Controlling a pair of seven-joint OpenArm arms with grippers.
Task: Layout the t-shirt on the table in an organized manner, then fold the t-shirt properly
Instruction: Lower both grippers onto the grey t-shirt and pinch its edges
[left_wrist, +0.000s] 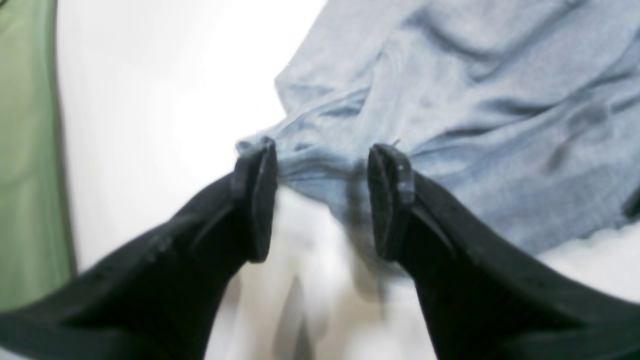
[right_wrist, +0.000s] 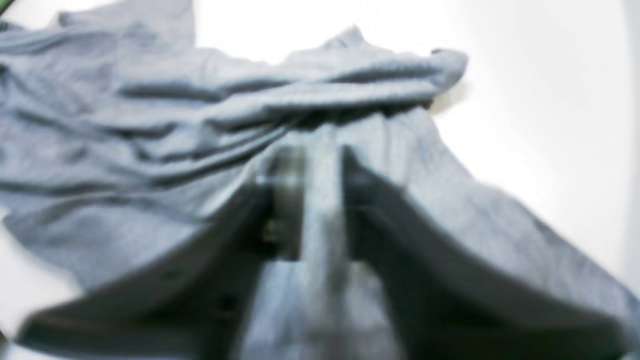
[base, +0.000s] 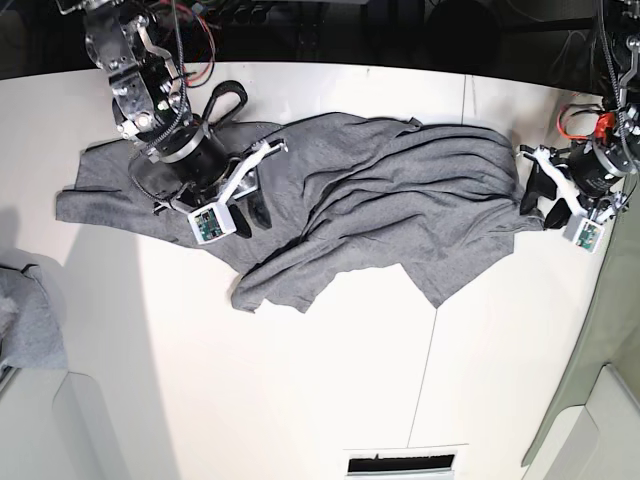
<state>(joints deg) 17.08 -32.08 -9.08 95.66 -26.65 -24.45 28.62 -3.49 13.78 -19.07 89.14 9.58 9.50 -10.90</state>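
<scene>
Spanning both sides, shirt (base: 400, 190) shows whole only overhead.

Green cloth (left_wrist: 30, 150) along one side; pale grey-white bin-like pieces (base: 95, 425) at the near corners; bright light.

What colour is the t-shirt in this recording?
The t-shirt is grey with no bold pattern in sight; it shows best in the base view.

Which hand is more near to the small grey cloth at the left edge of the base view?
Right. The right hand is over the t-shirt, on the small grey cloth's side; the left hand is at the shirt's opposite end.
</scene>
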